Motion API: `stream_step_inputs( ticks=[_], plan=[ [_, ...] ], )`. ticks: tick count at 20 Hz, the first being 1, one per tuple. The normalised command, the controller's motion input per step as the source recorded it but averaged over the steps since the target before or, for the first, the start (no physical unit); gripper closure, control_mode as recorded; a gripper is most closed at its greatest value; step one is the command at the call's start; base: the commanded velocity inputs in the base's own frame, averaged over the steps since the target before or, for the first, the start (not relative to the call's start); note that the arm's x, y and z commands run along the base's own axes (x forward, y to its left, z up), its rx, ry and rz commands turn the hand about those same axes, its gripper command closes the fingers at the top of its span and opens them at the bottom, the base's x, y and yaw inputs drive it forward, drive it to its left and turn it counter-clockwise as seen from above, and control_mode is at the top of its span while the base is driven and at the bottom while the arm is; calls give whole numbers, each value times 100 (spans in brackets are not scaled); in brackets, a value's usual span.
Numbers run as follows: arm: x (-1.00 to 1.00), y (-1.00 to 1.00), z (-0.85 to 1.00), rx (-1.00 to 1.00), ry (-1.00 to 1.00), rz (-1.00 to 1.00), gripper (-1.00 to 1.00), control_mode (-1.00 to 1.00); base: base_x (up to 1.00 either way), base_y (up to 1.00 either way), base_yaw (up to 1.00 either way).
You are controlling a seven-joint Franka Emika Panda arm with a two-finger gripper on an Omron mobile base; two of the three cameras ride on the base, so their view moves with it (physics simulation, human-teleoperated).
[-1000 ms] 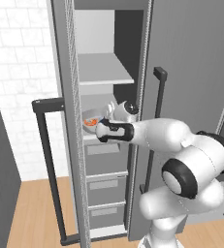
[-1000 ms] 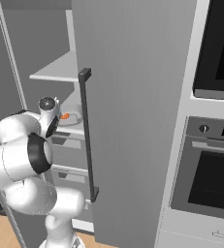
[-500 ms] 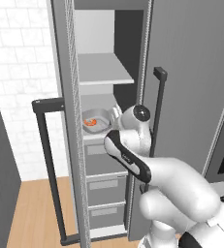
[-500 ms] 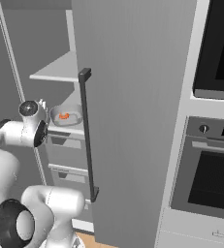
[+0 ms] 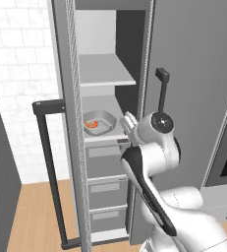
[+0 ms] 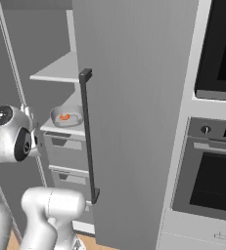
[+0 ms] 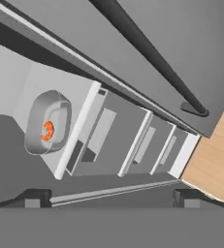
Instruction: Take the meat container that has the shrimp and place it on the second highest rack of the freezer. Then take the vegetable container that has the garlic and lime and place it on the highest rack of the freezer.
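Observation:
The grey meat container rests on the lower of the two pale shelves inside the open freezer, with the orange shrimp in it. Above it is the bare highest rack. My gripper is open, holds nothing, and is drawn back to the right of the tub, just outside the shelf's front edge. The garlic and the lime are out of view.
Grey drawers sit below the tub's shelf. The freezer's left door, with its dark bar handle, stands open. A second grey door with a handle is at my right. An oven lies further right. The floor is wooden.
The gripper has let go of the meat container and backed out of the freezer to the right. The tub stays on the lower shelf.

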Motion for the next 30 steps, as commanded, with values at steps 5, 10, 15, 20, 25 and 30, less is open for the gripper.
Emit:
stream_step_inputs(
  ticks=[5, 10, 15, 20, 25, 30],
  plan=[
    [-97, -42, 25, -4, 1, 4, -100, -100, 0, 0, 0],
    [-42, -19, 9, 0, 1, 1, -100, -100, 0, 0, 0],
    [-11, -1, 0, 0, -5, 1, -100, 100, -17, -11, -2],
    [0, 0, 0, 0, 0, 0, -100, 100, -78, -94, -34],
    [0, 0, 0, 0, 0, 0, -100, 100, -20, -100, -50],
    [0, 0, 0, 0, 0, 0, -100, 100, 15, -100, -31]
  ],
)
